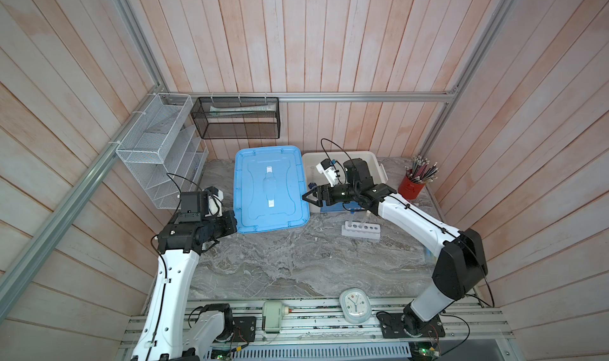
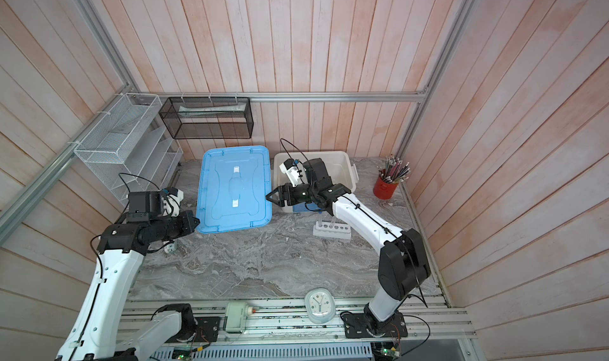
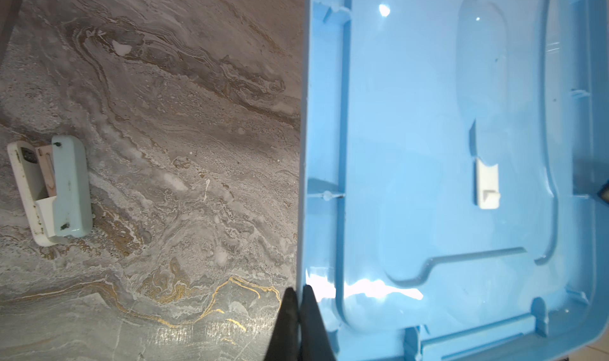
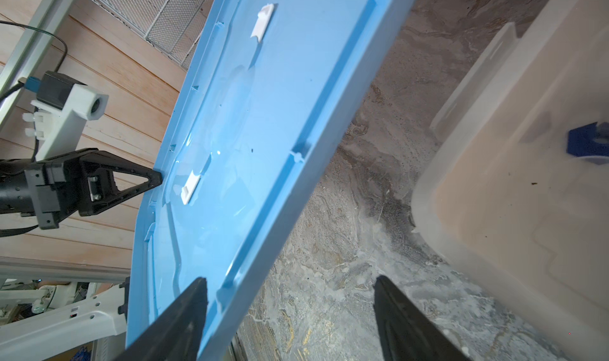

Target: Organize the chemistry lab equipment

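1. The blue lid (image 1: 270,188) sits at centre frame, left of the bin; the left jaws are pinched shut on its lower-left rim.
2. At the pale bin's (image 1: 349,153) left side, the right jaws gape wide astride the lid's edge, gripping nothing.
3. The white six-hole rack (image 1: 361,232) stands lower right of those jaws, its long axis across the frame; the right arm is nearer.

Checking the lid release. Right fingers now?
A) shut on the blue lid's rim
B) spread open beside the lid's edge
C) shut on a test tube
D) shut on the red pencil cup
B: the right wrist view shows the fingers of the right gripper spread wide, one at the edge of the blue lid, the other over the table.
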Motion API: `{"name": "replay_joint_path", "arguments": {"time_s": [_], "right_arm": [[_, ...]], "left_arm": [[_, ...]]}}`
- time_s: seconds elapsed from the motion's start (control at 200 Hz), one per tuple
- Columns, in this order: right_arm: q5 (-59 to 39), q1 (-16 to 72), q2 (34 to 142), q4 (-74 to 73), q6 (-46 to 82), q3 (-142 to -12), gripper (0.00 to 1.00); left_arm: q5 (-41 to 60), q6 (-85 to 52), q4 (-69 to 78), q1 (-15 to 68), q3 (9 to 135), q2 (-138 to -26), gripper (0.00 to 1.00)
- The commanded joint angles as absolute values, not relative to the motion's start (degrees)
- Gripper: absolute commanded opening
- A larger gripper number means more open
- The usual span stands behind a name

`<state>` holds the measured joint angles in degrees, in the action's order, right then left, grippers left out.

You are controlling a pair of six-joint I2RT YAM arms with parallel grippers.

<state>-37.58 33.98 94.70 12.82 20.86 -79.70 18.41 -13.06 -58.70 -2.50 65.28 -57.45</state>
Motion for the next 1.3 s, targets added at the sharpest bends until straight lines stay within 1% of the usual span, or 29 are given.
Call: {"name": "replay_joint_path", "arguments": {"time_s": [0.0, 0.195, 0.38, 0.525, 0.69, 0.74, 0.83, 0.945, 1.045, 1.13, 1.21, 1.295], "right_arm": [[-38.8, 35.7, 93.4, 10.4, 22.0, -80.4, 0.80], [-39.8, 37.1, 94.5, 7.0, 24.5, -79.7, 0.78], [-40.0, 38.3, 94.9, 5.7, 25.5, -80.4, 0.67], [-39.1, 38.3, 93.6, 5.1, 25.8, -80.0, 0.54], [-38.6, 38.3, 92.3, 4.2, 26.6, -78.9, 0.29], [-38.3, 38.3, 91.8, 3.8, 27.0, -78.6, 0.24], [-37.9, 38.3, 91.3, 3.4, 27.4, -78.4, 0.16], [-36.7, 38.3, 90.5, 3.5, 27.7, -78.7, 0.10], [-34.3, 38.3, 90.1, 5.7, 26.6, -80.9, 0.04], [-31.1, 38.3, 90.3, 10.6, 23.3, -84.5, 0.04], [-26.4, 38.3, 90.6, 17.2, 18.8, -89.8, 0.03], [-18.4, 38.6, 91.1, 24.6, 13.6, -95.8, 0.02]], "left_arm": [[23.9, -11.9, -55.4, -2.3, 65.7, -56.0, 0.00], [26.0, -11.6, -54.4, -1.5, 65.2, -55.6, 0.00], [26.4, -11.5, -54.1, -1.1, 64.4, -55.1, 0.00], [26.5, -11.8, -52.8, -1.0, 62.8, -55.2, 0.00], [26.6, -12.2, -51.1, -0.9, 62.1, -55.8, 0.11], [26.7, -12.3, -50.7, -0.8, 62.1, -56.0, 0.14], [26.7, -12.5, -50.1, -0.5, 62.2, -56.4, 0.24], [26.3, -12.8, -49.6, -0.4, 62.8, -56.7, 0.33], [25.5, -13.3, -49.5, -0.4, 63.7, -56.8, 0.37], [23.9, -13.6, -49.7, -0.4, 65.1, -56.8, 0.39], [22.3, -14.8, -49.4, -0.4, 66.9, -56.6, 0.42], [21.3, -16.8, -48.6, -0.4, 69.8, -56.8, 0.47]]}}
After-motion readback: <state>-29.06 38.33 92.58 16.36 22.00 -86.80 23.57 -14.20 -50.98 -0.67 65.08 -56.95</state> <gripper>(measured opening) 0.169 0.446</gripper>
